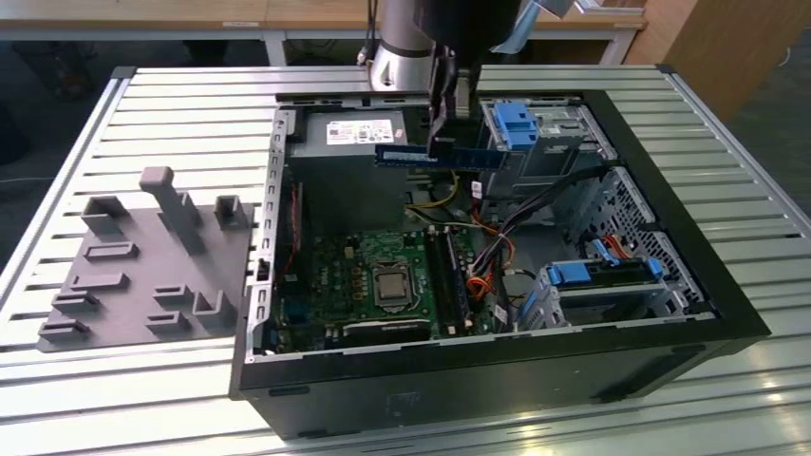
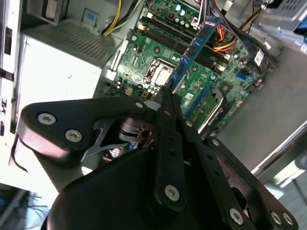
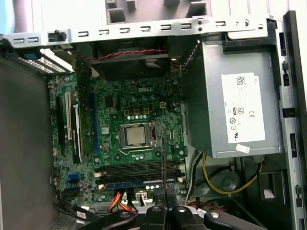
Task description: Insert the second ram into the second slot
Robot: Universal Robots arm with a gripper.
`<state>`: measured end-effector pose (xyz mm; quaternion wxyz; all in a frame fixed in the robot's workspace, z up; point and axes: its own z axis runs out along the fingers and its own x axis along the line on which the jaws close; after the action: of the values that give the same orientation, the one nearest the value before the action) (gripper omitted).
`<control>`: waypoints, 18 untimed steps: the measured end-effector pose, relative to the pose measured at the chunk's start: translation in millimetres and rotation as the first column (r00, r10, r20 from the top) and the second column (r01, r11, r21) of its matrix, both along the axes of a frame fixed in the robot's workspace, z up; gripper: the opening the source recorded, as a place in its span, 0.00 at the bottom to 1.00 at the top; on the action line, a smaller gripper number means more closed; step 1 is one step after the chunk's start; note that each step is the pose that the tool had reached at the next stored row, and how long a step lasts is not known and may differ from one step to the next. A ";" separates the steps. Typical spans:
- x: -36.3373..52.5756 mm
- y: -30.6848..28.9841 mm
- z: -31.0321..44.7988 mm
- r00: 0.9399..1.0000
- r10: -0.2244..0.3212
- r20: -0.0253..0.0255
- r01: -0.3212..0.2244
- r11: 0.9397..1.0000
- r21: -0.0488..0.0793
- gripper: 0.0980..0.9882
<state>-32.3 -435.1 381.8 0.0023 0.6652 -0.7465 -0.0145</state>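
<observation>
We are mid-carry: the gripper [image 1: 443,141] has its jaws clamped on the second ram [image 1: 412,155], holding it aloft over the computer case [image 1: 507,356] toward its power supply [image 1: 336,171] end. Seating it, we judge, calls for squaring it over the motherboard's [image 1: 361,261] free slot.

Exterior high; both wrist views above motherboard [image 3: 120,108] [image 2: 160,52]

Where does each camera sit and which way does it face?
Exterior view: off the arm, looking down into the open computer case; arm and gripper show, holding the second ram.
Second wrist view: on the arm, looking along the gripper and second ram to the motherboard.
First wrist view: on the arm, facing the motherboard and power supply; gripper shows.
Both wrist views share motherboard and gripper.
</observation>
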 end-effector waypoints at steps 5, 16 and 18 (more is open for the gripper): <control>0.0 0.0 -1.2 0.997 -0.077 0.000 0.077 0.997 0.000 0.02; 0.0 0.0 -2.3 0.981 -0.194 0.000 0.194 0.981 0.000 0.02; 0.0 0.0 -2.5 0.978 -0.209 0.000 0.209 0.978 0.000 0.02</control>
<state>-32.3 -435.1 379.3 0.0008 0.5831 -0.8122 -0.0147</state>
